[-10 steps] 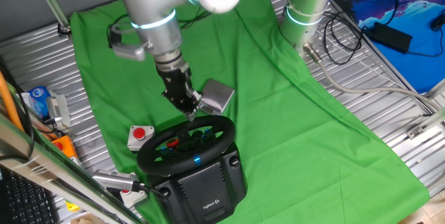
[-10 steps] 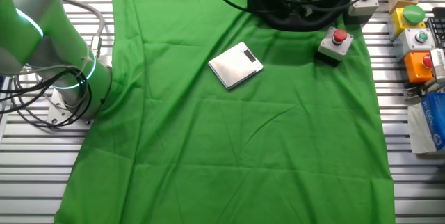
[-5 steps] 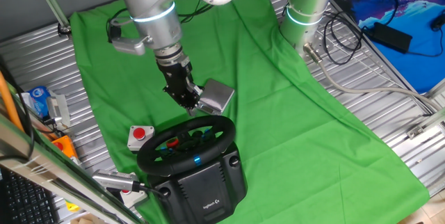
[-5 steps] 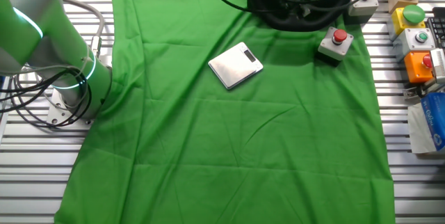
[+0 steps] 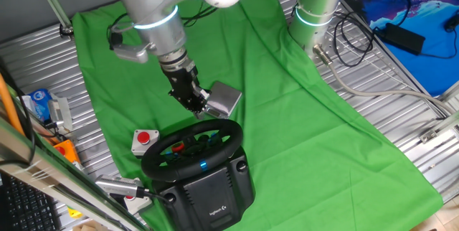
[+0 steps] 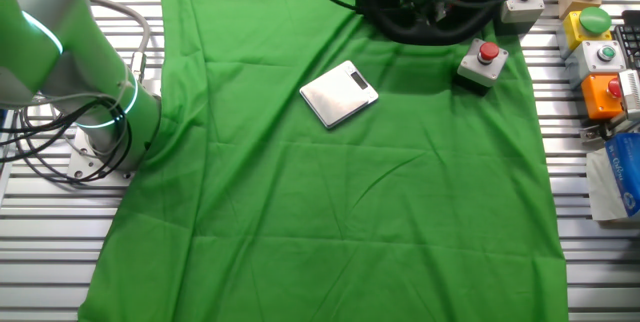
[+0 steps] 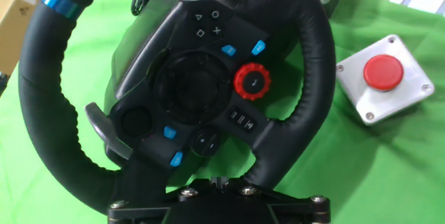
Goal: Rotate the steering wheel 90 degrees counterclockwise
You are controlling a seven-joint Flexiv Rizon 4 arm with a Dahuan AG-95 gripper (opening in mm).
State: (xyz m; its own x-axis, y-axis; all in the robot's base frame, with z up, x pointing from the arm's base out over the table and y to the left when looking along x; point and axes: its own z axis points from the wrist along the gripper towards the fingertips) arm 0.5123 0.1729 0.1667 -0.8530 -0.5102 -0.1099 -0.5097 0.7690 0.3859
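The steering wheel is a black rim with red and blue hub buttons on a dark grey base with a small white logo. In the hand view the rim fills the frame, its blue stripe at the upper left and a red dial on the hub. In the other fixed view only part of the rim shows at the top edge. My gripper hangs just above and behind the far rim, not touching it. Its fingers look pressed together and empty; in the hand view the gripper's wide black top shows along the bottom edge.
A small white box with a red button sits on the green cloth beside the wheel. A silver flat scale lies right behind my gripper. More button boxes stand at the table edge. A second arm's base stands at the back.
My gripper has barely moved. The wheel has not visibly turned.
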